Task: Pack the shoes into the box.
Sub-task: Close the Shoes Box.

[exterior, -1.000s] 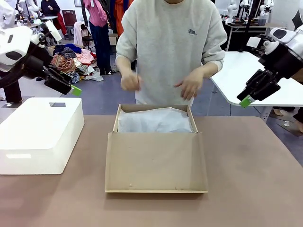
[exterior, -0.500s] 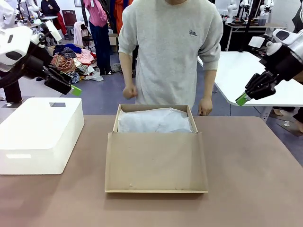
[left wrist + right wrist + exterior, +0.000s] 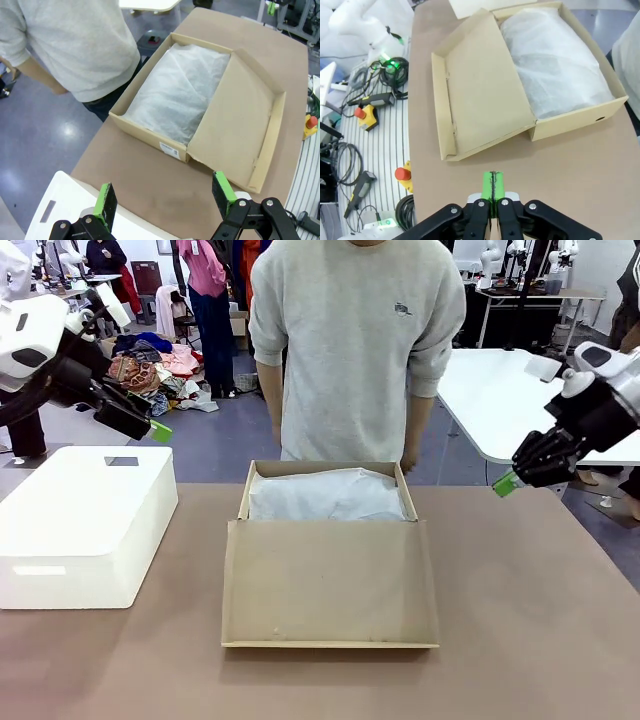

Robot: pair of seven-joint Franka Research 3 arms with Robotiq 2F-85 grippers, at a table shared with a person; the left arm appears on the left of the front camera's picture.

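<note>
The tan cardboard box (image 3: pixel 330 585) sits mid-table with its flap lid folded open toward me. Crumpled white tissue paper (image 3: pixel 328 495) covers its inside, and the shoes are hidden from view. The left wrist view looks down on the box (image 3: pixel 150 134) and its white end label; the right wrist view takes in the box (image 3: pixel 480 90) from the other side. My left gripper (image 3: pixel 160 430) hangs open in the air, up and to the left of the box, fingers wide apart (image 3: pixel 165 192). My right gripper (image 3: pixel 507 483) hovers to the right of the box, pads pressed together (image 3: pixel 492 192) on nothing.
A big white rounded block (image 3: pixel 85 520) stands on the table's left. A person in a grey sweatshirt (image 3: pixel 355 350) stands at the far edge, arms down. Behind on the right is a white table (image 3: pixel 520 400). Cables and red stop buttons (image 3: pixel 402 174) lie beyond the table's edge.
The person's hands dropped from above the box to their sides. My right gripper shut its fingers and sank lower toward the table. The left arm stayed still.
</note>
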